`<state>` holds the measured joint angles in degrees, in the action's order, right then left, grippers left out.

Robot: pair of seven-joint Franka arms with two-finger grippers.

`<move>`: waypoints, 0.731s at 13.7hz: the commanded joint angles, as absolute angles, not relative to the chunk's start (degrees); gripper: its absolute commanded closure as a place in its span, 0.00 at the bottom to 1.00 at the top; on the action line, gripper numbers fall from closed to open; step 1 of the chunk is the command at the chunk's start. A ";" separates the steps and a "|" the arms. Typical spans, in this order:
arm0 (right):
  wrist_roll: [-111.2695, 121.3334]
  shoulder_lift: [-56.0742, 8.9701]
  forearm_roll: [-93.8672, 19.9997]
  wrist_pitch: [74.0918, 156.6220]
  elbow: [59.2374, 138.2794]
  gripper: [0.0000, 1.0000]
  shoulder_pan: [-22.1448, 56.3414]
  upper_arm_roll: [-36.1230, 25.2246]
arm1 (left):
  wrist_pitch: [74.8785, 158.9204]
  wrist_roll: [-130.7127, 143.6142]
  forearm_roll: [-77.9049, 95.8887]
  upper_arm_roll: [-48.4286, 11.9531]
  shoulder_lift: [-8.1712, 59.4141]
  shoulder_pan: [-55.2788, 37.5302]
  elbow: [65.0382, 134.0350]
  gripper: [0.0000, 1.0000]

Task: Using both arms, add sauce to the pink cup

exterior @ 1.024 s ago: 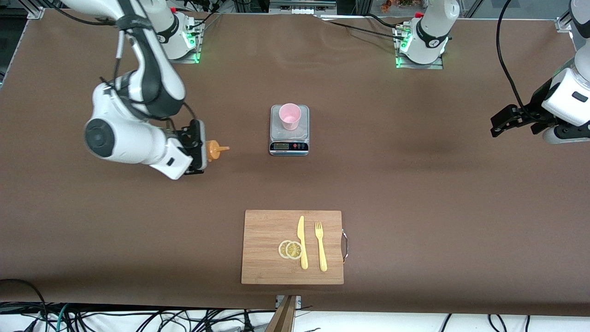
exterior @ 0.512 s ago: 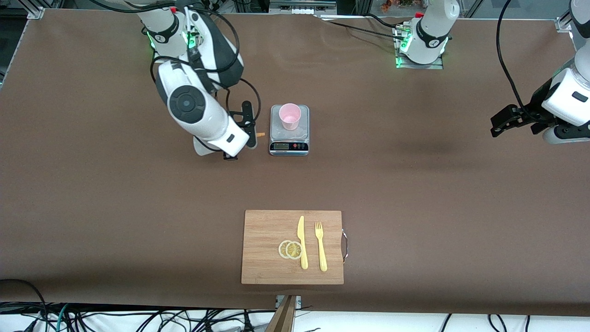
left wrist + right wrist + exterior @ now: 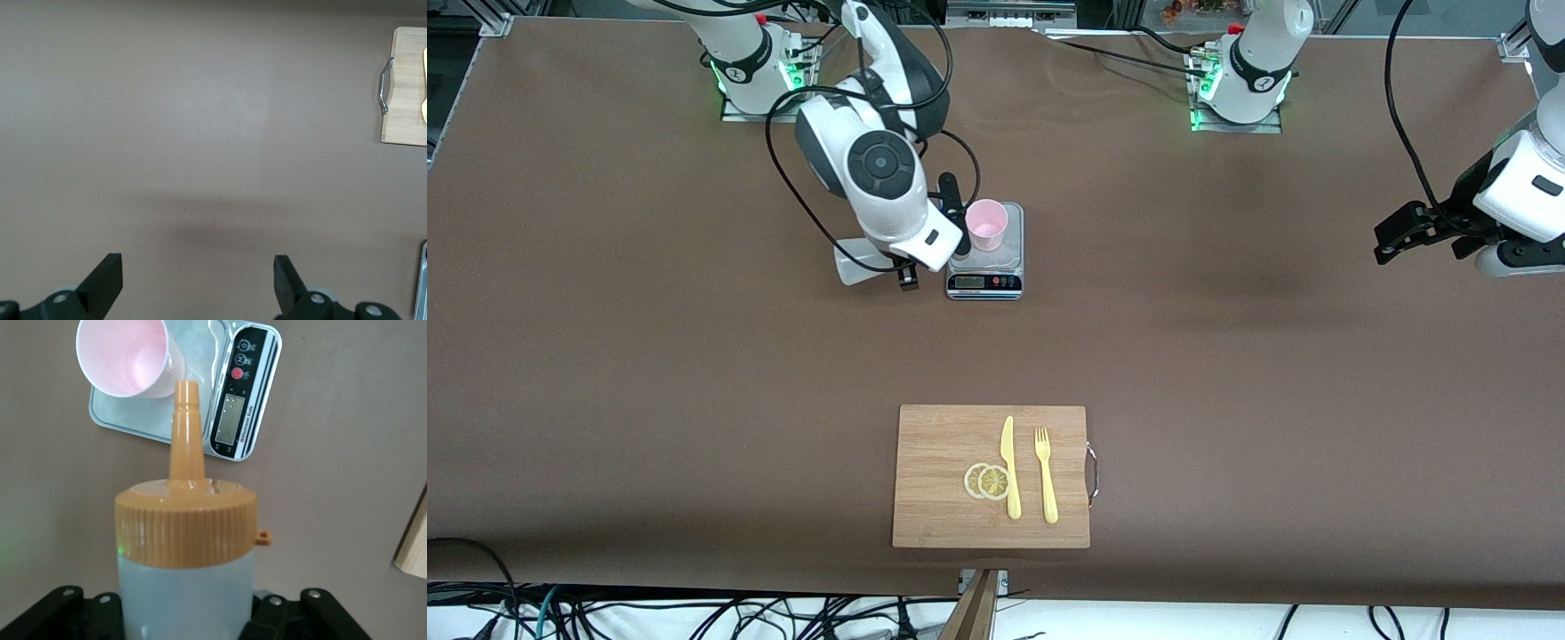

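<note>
Right gripper (image 3: 190, 613) holding the sauce bottle (image 3: 187, 567) at the pink cup (image 3: 985, 223); left arm waiting.

We see the right fingers (image 3: 60, 610) clamped on the bottle's whitish body, with its orange cap (image 3: 185, 520) and nozzle aimed at the cup's rim; in the front view the gripper (image 3: 951, 209) sits just beside the cup, over the edge of the scale (image 3: 985, 262). The cup stands upright on the scale's tray, mid-desk (image 3: 1227, 356). We find the left gripper (image 3: 197, 283) with its fingers (image 3: 107, 280) spread wide and holding nothing, over bare desk toward the left arm's end. Nearer the front camera lies a cutting board (image 3: 943, 444) carrying a yellow knife (image 3: 1009, 467), a fork (image 3: 1046, 476) and two lemon slices (image 3: 987, 481).
</note>
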<state>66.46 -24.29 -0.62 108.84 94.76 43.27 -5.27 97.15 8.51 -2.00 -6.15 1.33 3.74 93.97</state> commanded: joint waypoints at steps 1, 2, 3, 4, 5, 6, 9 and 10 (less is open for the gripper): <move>63.47 -24.08 2.80 108.72 95.80 1.00 46.22 -5.71 | 95.80 8.61 -0.97 -6.15 2.28 3.87 91.93 0.00; 62.50 -24.52 3.25 108.63 95.80 1.00 47.01 -5.71 | 95.80 8.61 -0.97 -6.15 2.29 3.87 91.93 0.00; 62.32 -24.70 3.69 108.55 95.89 1.00 47.46 -5.71 | 95.80 8.79 -0.88 -6.15 2.29 3.87 91.93 0.00; 62.23 -24.70 4.30 108.20 95.98 1.00 48.16 -5.71 | 95.80 9.31 -0.97 -6.15 2.29 3.87 91.93 0.00; 62.14 -24.78 5.00 107.41 95.98 1.00 48.77 -5.71 | 95.80 9.58 -0.97 -6.15 2.29 3.87 91.93 0.00; 62.14 -24.79 5.53 106.88 95.98 1.00 49.13 -5.71 | 95.80 9.58 -0.97 -6.15 2.29 3.87 91.93 0.00; 62.05 -24.79 6.85 105.12 95.89 1.00 49.83 -5.71 | 95.80 9.58 -0.97 -6.15 2.29 3.87 91.93 0.00; 61.01 -24.96 7.38 104.77 95.89 1.00 50.18 -5.71 | 95.80 9.67 -0.97 -6.15 2.29 3.87 91.93 0.00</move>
<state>62.73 -25.43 5.59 106.14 95.68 49.16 -5.28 97.15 9.13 -2.00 -6.15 1.34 3.74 93.97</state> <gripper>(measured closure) 0.793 0.000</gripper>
